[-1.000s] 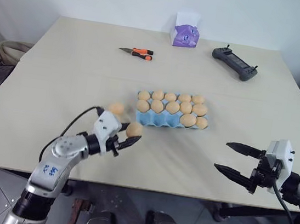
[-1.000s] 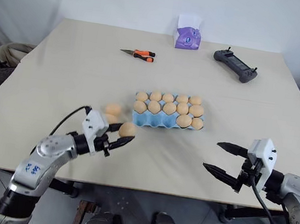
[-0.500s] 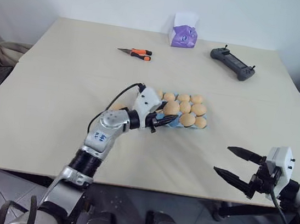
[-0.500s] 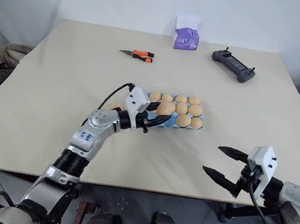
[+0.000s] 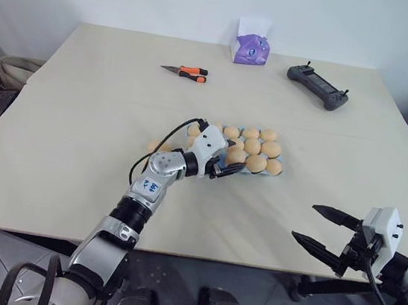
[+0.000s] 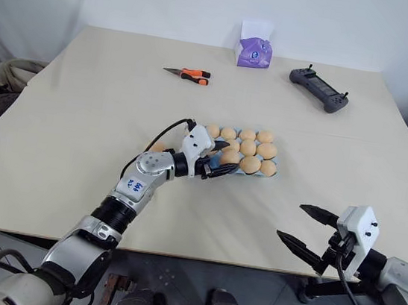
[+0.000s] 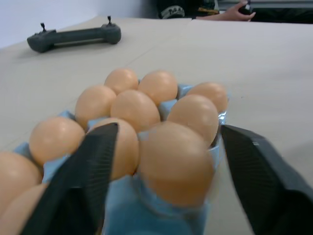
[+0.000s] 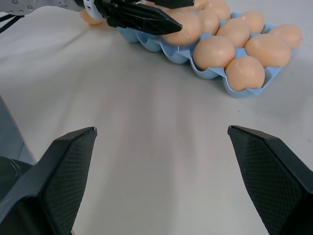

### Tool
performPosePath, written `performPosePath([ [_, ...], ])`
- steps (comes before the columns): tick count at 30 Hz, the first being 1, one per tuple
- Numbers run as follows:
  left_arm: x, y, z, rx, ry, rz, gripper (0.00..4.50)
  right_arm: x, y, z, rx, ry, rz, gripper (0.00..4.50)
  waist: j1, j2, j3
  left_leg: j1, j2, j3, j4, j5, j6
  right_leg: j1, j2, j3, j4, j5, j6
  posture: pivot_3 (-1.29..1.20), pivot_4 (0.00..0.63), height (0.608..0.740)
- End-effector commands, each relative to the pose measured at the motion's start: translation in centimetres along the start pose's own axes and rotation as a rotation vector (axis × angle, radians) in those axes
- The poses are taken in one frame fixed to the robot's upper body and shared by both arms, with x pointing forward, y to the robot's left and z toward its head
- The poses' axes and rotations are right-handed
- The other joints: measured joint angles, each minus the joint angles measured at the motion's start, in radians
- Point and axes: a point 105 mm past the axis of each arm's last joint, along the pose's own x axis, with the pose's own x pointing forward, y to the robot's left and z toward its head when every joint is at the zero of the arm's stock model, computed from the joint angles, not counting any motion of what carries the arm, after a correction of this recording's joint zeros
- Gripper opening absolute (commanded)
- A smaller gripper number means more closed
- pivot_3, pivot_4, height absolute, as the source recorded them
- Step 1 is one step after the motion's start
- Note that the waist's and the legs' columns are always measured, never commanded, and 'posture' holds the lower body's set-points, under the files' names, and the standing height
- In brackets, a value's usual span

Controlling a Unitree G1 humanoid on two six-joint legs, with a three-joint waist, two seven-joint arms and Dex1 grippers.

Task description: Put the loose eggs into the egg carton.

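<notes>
The left pincer [image 5: 233, 168] reaches level across the middle of the frame to the near edge of the egg carton [image 5: 275, 173], its two black fingers [image 7: 83, 178] spread apart on either side of an egg [image 7: 175, 162] that sits in a front cup of the light blue tray. In the left wrist view the fingers stand clear of that egg's sides with a gap on each flank, so the pincer grips nothing. The carton lies at the centre of the pale worktop [image 5: 69, 150], most of its cups filled with pale orange-tan eggs.

One loose egg [image 5: 157, 146] rests on the worktop just left of the carton, partly hidden behind the left arm. I cannot tell whether another lies behind it.

At the lower right of the frame the right pincer [image 5: 322, 227] hangs over the worktop's near edge, well apart from the carton, its fingers [image 8: 58, 169] spread wide and empty.

Toward the upper part of the frame, a pair of orange-handled pliers [image 5: 184, 72] lies left of centre, a purple tissue box [image 5: 250, 49] stands near the far edge, and a dark handheld controller [image 5: 318, 86] lies to the box's right.
</notes>
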Motion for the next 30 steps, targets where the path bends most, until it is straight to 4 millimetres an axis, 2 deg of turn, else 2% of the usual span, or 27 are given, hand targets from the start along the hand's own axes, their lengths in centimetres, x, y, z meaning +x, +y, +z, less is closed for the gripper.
performPosePath([
  [1, 0.2, 0.1, 1.1, 0.026, -0.039, -0.006, 4.48, -0.3, -0.2, 1.2, -0.039, -0.033, -0.010, 4.50, 0.000, 0.000, 0.000, 0.000, 0.000, 0.000, 0.000, 0.000, 0.000, 0.000, 0.000, 0.000, 0.000, 0.000, 0.000, 0.00, 0.150, 0.740],
  [6, -0.7, 0.1, 1.7, 0.041, -0.060, -0.014, 4.48, -0.1, -0.3, 1.3, -0.039, -0.031, -0.002, 4.50, -0.001, 0.000, 0.000, 0.000, 0.000, 0.000, 0.000, 0.000, 0.000, 0.000, 0.000, 0.000, 0.000, 0.000, 0.000, 0.00, 0.150, 0.740],
  [9, -2.7, 0.2, 2.6, 0.063, -0.100, -0.015, 4.48, 0.0, -0.3, 1.5, -0.042, -0.036, 0.003, 4.50, -0.005, 0.000, 0.000, 0.000, 0.000, 0.000, 0.000, 0.000, 0.000, 0.000, 0.000, 0.000, 0.000, 0.000, 0.000, 0.00, 0.150, 0.740],
  [13, -8.3, -0.9, 3.0, 0.029, -0.139, -0.076, 4.48, 0.0, -0.2, 1.6, -0.042, -0.044, 0.017, 4.50, -0.008, 0.002, 0.001, 0.001, 0.003, 0.000, -0.002, 0.000, -0.003, 0.000, 0.002, 0.000, 0.001, -0.001, -0.001, 0.00, 0.150, 0.740],
  [15, -11.6, -1.7, 2.4, -0.005, -0.125, -0.104, 4.48, 0.1, -0.3, 1.6, -0.039, -0.043, 0.028, 4.50, -0.009, 0.003, 0.001, 0.002, 0.004, 0.000, -0.002, 0.000, -0.004, 0.000, 0.002, -0.001, 0.001, -0.001, -0.003, 0.00, 0.150, 0.740],
  [16, -12.6, -2.0, 2.3, -0.016, -0.118, -0.113, 4.48, 0.1, -0.3, 1.6, -0.038, -0.043, 0.031, 4.50, -0.006, 0.003, 0.001, 0.002, 0.004, 0.000, -0.002, -0.001, -0.005, 0.000, 0.002, -0.001, 0.002, -0.002, -0.003, 0.00, 0.150, 0.740],
  [19, -17.0, -2.3, 0.6, -0.050, -0.033, -0.102, 4.48, 0.4, -0.5, 1.6, -0.037, -0.039, 0.051, 4.50, -0.001, 0.004, 0.002, 0.002, 0.004, -0.001, 0.000, -0.001, -0.004, 0.000, 0.001, -0.002, 0.003, -0.002, -0.004, 0.00, 0.150, 0.740],
  [22, -21.0, -1.7, -0.1, -0.067, 0.004, -0.025, 4.48, 0.9, -0.7, 1.7, -0.040, -0.039, 0.079, 4.50, -0.003, 0.005, 0.002, 0.002, 0.003, -0.002, 0.000, -0.003, -0.007, 0.002, -0.002, -0.003, -0.001, -0.002, -0.005, 0.00, 0.150, 0.740],
  [30, -28.0, 0.5, -0.6, -0.088, 0.059, 0.260, 4.48, 1.5, -1.3, 2.0, -0.051, -0.034, 0.125, 4.50, -0.005, 0.008, 0.004, 0.000, 0.002, -0.003, -0.003, -0.004, -0.002, 0.004, -0.006, -0.005, -0.011, -0.003, -0.012, 0.00, 0.150, 0.740],
])
